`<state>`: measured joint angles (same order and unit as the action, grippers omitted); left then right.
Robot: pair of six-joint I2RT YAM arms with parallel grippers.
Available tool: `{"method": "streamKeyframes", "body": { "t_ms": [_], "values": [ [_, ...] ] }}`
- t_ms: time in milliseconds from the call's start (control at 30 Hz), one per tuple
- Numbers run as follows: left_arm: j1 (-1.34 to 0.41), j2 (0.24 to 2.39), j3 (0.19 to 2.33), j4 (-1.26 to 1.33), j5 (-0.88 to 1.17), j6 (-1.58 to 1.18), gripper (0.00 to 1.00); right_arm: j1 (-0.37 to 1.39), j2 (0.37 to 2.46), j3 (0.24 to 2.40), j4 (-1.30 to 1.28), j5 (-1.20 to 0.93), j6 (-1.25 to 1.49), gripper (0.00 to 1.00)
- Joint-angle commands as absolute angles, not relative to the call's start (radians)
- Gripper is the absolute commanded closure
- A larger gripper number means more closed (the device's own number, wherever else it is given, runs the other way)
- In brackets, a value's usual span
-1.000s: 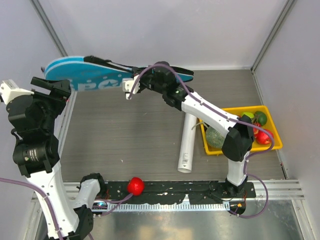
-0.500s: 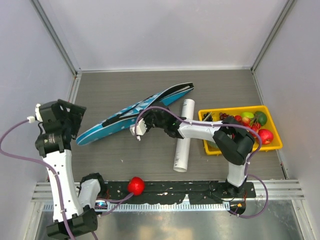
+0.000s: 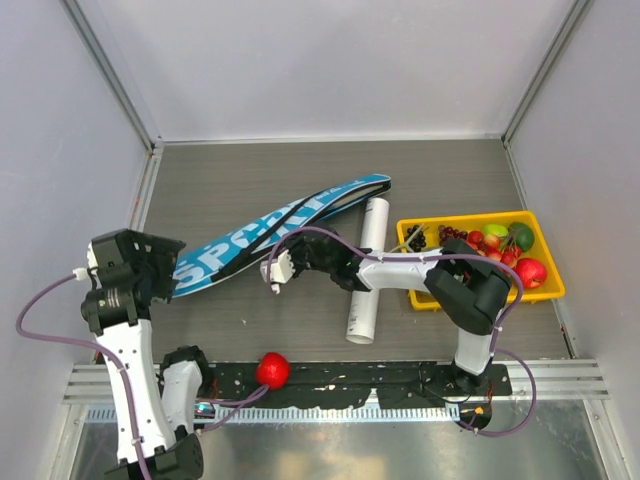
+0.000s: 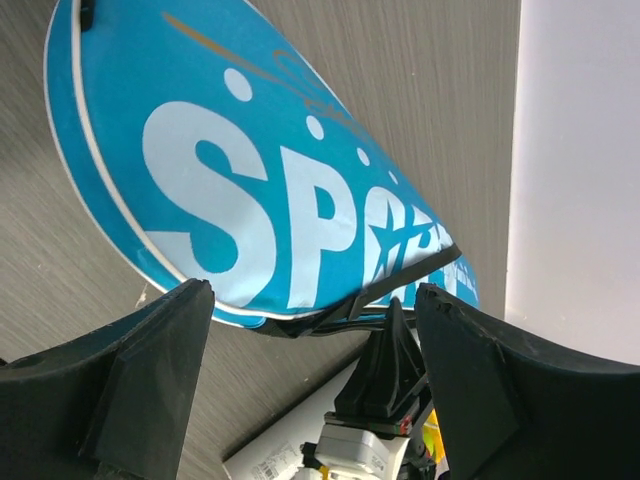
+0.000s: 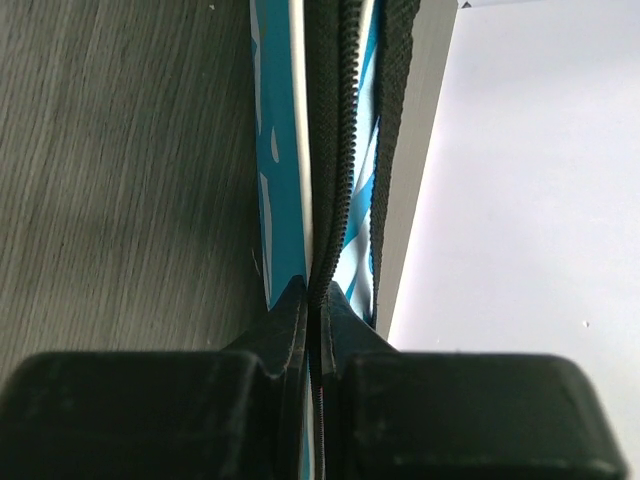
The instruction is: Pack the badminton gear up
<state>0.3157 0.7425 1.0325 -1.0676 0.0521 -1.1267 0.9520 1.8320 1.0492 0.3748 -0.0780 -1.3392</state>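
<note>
Blue bag [image 3: 262,238] slants across mid-table, with the tube [image 3: 366,285] just beside its right end. Right gripper [image 5: 316,298] pinched tight on the bag's zipper edge. Left gripper [image 4: 312,292] spread wide near the bag's left end, gripping nothing.
</note>
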Motion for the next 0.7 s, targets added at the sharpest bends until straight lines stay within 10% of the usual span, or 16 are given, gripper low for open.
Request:
{"method": "streamKeyframes", "body": {
  "t_ms": [0, 400, 667],
  "values": [
    [0.324, 0.701, 0.993, -1.109, 0.051, -1.155, 0.16, 0.96, 1.81, 1.107, 0.442, -0.038, -1.243, 0.95],
    [0.324, 0.673, 0.786, -0.957, 0.071, -1.226, 0.25, 0.971, 1.813, 1.118, 0.445, -0.037, -1.195, 0.95],
    [0.324, 0.716, 0.715, -0.874, 0.081, -1.241, 0.5, 0.973, 1.822, 1.131, 0.451, -0.06, -1.166, 0.95]
  ]
}}
